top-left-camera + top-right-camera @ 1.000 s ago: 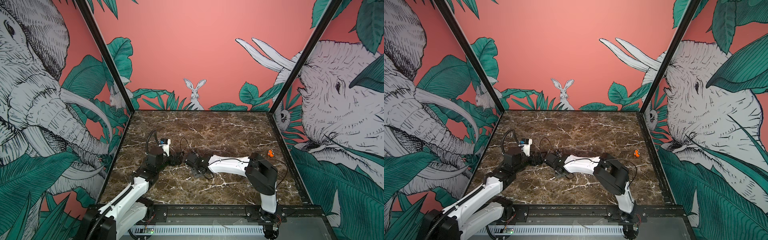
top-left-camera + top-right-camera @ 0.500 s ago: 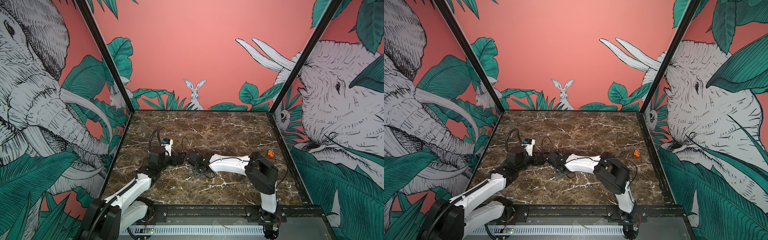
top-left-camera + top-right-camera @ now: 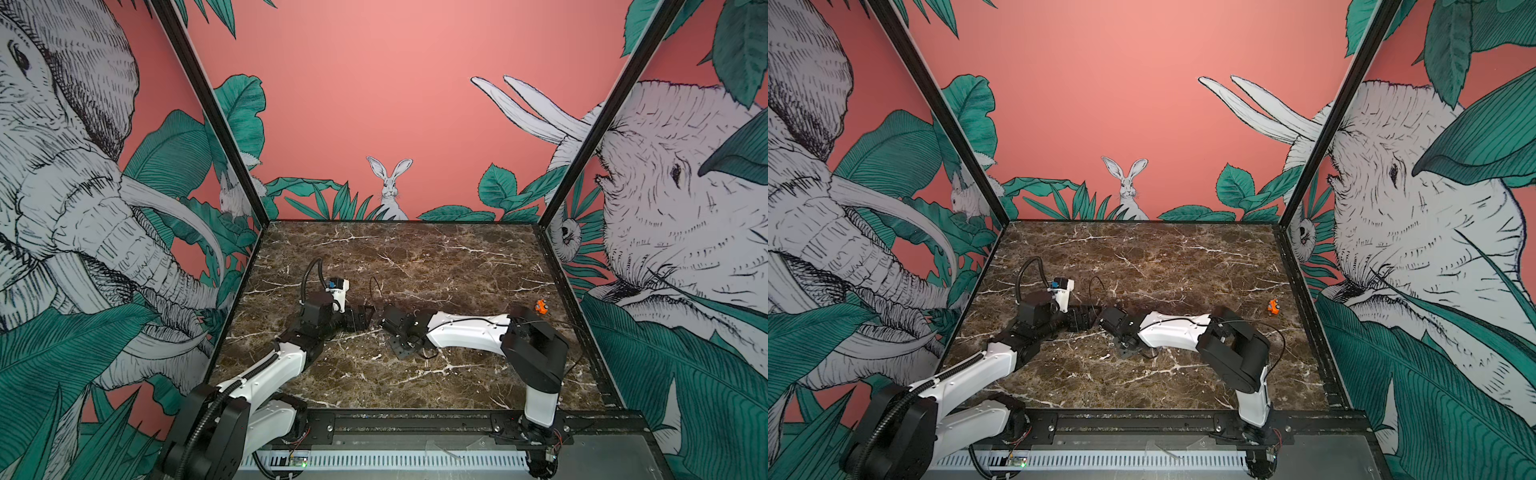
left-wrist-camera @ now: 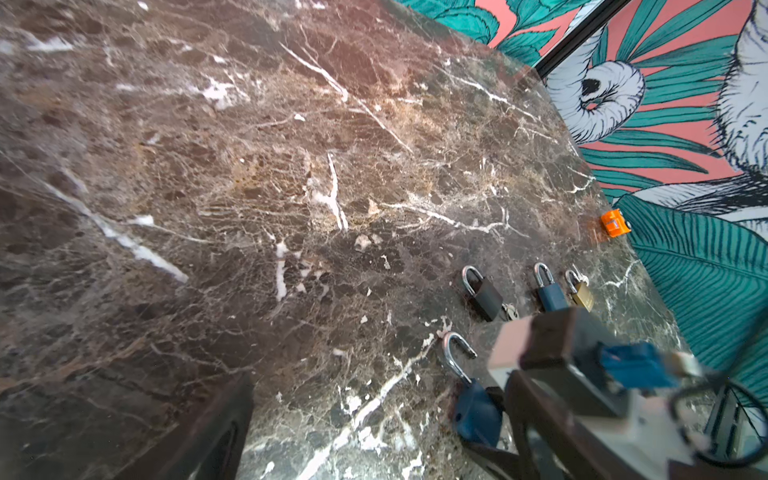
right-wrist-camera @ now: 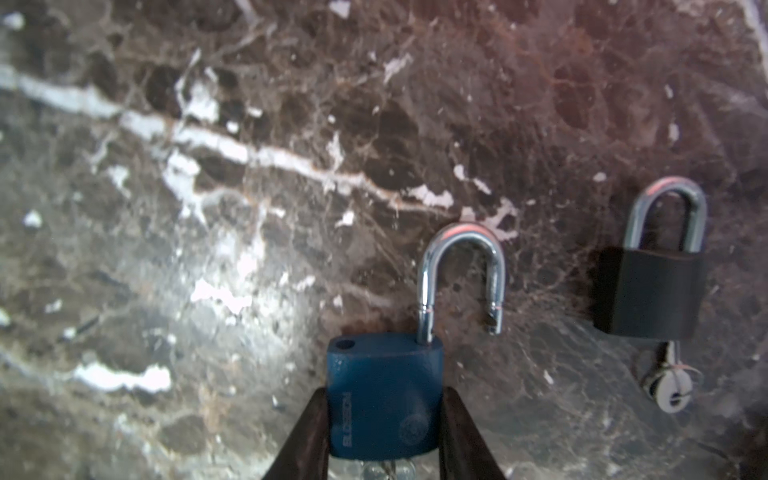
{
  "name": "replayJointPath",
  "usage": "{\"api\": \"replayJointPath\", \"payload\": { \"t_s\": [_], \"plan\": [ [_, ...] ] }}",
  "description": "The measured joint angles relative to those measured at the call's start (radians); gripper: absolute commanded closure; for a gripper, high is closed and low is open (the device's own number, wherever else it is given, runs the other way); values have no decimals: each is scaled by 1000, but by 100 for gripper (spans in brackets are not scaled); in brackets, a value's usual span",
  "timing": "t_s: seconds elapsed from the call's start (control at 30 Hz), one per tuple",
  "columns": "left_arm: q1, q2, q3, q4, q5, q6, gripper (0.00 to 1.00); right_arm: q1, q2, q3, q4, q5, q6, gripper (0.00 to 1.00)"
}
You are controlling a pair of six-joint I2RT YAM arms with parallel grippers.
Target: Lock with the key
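Right fingers (image 5: 307,436) clamp the blue padlock (image 5: 382,399) by its sides, shackle (image 5: 457,245) unlatched; left fingers (image 4: 208,428) gape wide, empty.

**Blue padlock: unlocked, shackle out**

Blue padlock (image 5: 382,395) lies flat on the table (image 5: 208,208), body pinched between the right gripper (image 5: 384,392) fingers. Silver shackle (image 5: 457,270) is raised and swung away; its free end hangs off the empty hole. Key (image 5: 384,471) pokes from the bottom end, mostly cropped.
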Motion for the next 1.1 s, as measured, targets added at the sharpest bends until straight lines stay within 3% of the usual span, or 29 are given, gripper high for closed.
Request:
{"api": "replayJointPath", "payload": {
  "t_s": [0.33, 0.7, 1.1],
  "plan": [
    [-3, 61, 0, 59, 122, -92, 7, -40, -215, -159, 233, -66, -247, 88],
    [-57, 238, 40, 306, 279, -286, 11, -40, -276, -122, 248, -87, -361, 88],
    [-105, 388, 104, 486, 379, -372, 44, -37, -276, -106, 214, -55, -384, 88]
  ]
}}
